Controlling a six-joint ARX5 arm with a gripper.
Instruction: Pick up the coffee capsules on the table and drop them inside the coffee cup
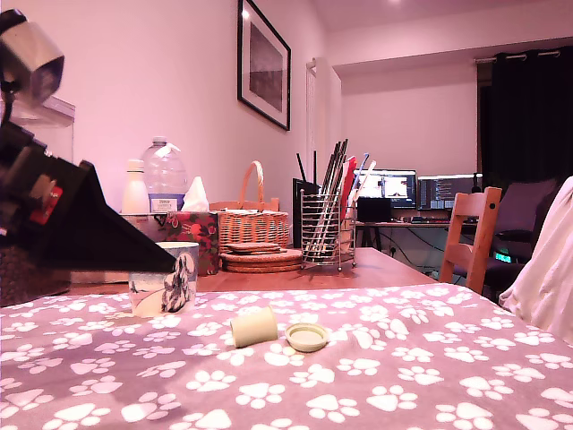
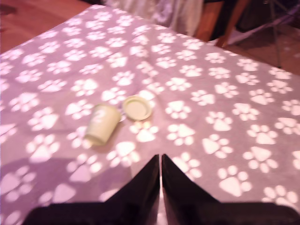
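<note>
A cream coffee capsule (image 1: 253,327) (image 2: 102,123) lies on its side on the paw-print tablecloth (image 1: 403,376). Just to its right in the exterior view rests a low, round, rimmed cream piece (image 1: 307,337) (image 2: 137,107); whether it is a capsule or a lid I cannot tell. The coffee cup (image 1: 166,279), white and pale blue with a dog print, stands upright behind them at the exterior view's left. My gripper (image 1: 172,267) (image 2: 161,158) is shut with nothing in it. Its dark tips overlap the cup's rim in the exterior view. In the wrist view it hangs above the cloth, short of the capsule.
Behind the cloth on the wooden table stand a wire utensil holder (image 1: 327,231), a wicker basket (image 1: 253,224), stacked coasters (image 1: 260,259), a tissue box (image 1: 192,235) and a water bottle (image 1: 166,176). A wooden chair (image 1: 472,235) and white fabric (image 1: 548,269) are at the exterior view's right.
</note>
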